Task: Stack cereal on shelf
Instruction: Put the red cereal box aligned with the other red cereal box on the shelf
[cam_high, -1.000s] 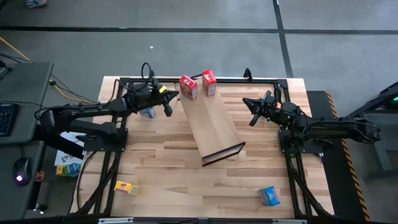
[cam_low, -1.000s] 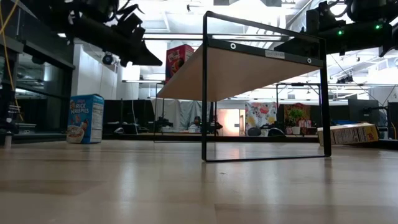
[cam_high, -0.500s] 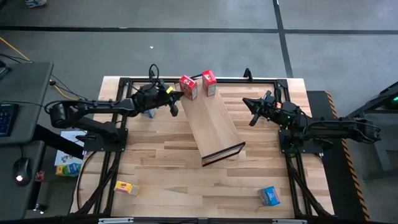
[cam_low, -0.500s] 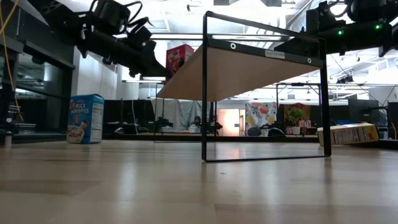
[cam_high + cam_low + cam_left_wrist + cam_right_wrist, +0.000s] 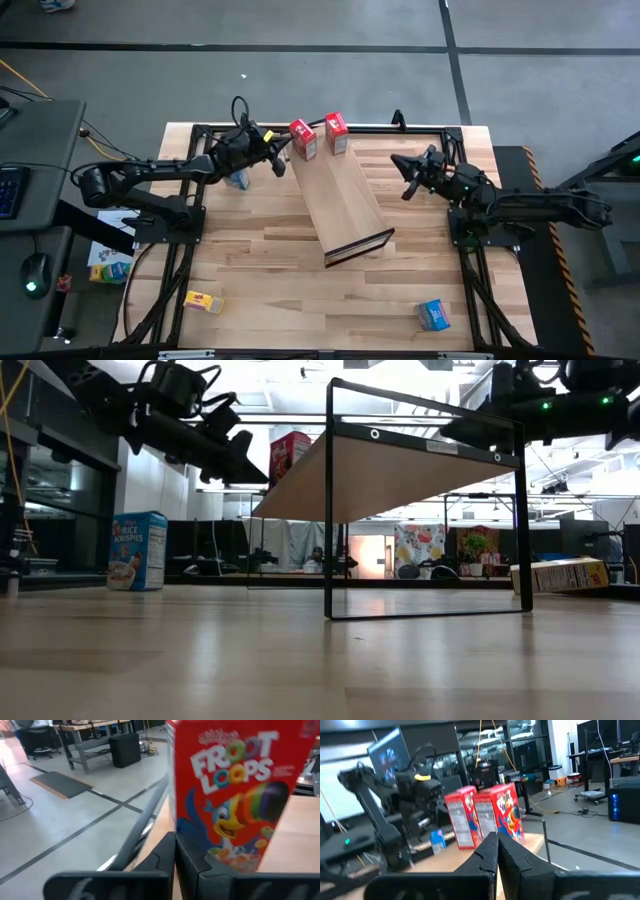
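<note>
1. My shelf (image 5: 340, 203) is smooth, pale wood, matt, edged by a thin dark metal-looking frame (image 5: 328, 500).
2. The tabletop (image 5: 260, 270) is striped butcher-block wood with a soft sheen.
3. The red cereal box (image 5: 230, 795) is printed cardboard, slightly glossy.
4. My left gripper (image 5: 175, 851) looks matt black plastic.
</note>
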Robot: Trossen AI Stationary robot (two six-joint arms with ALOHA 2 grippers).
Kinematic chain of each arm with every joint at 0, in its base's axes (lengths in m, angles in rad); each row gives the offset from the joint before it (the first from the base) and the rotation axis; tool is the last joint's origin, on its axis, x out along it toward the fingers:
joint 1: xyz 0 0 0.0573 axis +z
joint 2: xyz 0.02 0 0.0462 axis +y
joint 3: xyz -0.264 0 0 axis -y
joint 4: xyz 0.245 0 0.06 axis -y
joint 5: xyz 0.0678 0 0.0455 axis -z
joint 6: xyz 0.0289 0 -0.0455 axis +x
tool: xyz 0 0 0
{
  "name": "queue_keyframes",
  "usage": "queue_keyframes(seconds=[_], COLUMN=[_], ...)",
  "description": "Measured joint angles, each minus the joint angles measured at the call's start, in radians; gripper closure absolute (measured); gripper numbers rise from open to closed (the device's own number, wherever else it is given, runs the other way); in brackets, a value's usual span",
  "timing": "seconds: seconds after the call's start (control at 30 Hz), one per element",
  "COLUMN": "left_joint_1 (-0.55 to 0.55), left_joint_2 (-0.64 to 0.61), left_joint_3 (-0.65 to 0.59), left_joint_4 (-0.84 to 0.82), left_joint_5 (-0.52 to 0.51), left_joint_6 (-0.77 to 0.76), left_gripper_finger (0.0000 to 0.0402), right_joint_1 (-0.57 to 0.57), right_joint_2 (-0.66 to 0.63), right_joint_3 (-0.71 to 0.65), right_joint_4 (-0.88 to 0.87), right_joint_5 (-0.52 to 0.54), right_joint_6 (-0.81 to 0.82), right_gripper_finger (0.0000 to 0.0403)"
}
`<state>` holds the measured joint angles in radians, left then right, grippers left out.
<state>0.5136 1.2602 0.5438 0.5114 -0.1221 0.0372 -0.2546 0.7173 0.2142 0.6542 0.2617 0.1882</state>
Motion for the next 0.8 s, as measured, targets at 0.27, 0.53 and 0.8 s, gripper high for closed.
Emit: queue_keyframes(seconds=[0.27,0.53,0.8], left_joint_1=[0.024,0.024,0.024], left_joint_2=[0.001,0.004,0.004], left_joint_3=[0.000,0.000,0.000], left_joint_4=[0.011,0.010,0.010], left_joint_5=[0.040,0.040,0.040], left_joint_6=[-0.002,0.005,0.020], left_gripper_finger=[0.0401,0.0401,0.0401], right_joint_1=[-0.008,-0.040,-0.092], right_joint_2=[0.204,0.457,0.640], right_joint_3=[0.048,0.236,0.360], right_joint_4=[0.128,0.011,-0.008], right_joint_5=[0.000,-0.001,0.026], right_joint_6=[0.010,0.013,0.013], right_gripper_finger=[0.0403,0.0403,0.0403])
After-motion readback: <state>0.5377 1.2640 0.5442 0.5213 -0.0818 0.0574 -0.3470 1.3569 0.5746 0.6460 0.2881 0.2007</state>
